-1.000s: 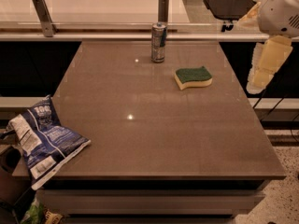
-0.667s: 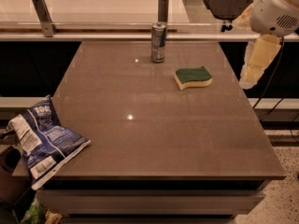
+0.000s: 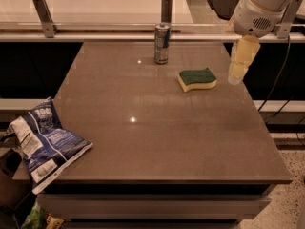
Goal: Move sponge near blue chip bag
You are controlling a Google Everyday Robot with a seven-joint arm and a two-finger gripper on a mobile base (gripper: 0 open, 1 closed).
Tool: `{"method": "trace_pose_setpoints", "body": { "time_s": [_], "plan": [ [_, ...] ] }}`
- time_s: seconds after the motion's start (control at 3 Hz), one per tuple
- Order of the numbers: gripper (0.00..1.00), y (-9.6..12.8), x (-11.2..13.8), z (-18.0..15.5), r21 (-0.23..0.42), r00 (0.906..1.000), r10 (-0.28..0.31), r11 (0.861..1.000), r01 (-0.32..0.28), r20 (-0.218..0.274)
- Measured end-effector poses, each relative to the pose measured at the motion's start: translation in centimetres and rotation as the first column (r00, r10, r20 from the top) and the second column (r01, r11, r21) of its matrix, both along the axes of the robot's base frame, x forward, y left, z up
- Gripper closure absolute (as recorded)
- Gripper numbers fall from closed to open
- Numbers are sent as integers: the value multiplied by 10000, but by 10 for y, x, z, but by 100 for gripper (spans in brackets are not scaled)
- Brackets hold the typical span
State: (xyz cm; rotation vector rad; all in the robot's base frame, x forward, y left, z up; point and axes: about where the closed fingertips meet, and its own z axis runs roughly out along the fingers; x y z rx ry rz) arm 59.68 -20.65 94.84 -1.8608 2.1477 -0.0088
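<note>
The sponge [image 3: 197,78], dark green on top with a pale yellow body, lies flat on the brown table [image 3: 157,128] at the right rear. The blue chip bag [image 3: 43,142], crumpled foil with white panels, lies on the table's front left corner and hangs over the edge. My gripper [image 3: 237,75] hangs down from the white arm at the upper right. It is just right of the sponge, a little above the table near its right edge, and not touching the sponge.
A slim metal can [image 3: 162,43] stands upright at the table's rear centre, left of the sponge. A glass partition with metal posts [image 3: 43,15] runs along the back edge. A cable [image 3: 281,87] hangs off the right side.
The arm and gripper have moved left and toward the sponge, from beyond the table's right edge to just beside it. The sponge, can and bag have not moved.
</note>
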Motion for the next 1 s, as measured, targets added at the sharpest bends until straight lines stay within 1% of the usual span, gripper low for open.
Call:
{"method": "trace_pose_setpoints", "body": {
  "time_s": [0.33, 0.67, 1.0],
  "plan": [
    [0, 13, 25, -11, -184, 9991, 351, 9992, -355, -232],
    [0, 24, 42, -19, -129, 9979, 598, 9981, -602, -255],
    [0, 31, 50, -33, 105, 9963, 762, 9971, -759, -394]
  ]
}}
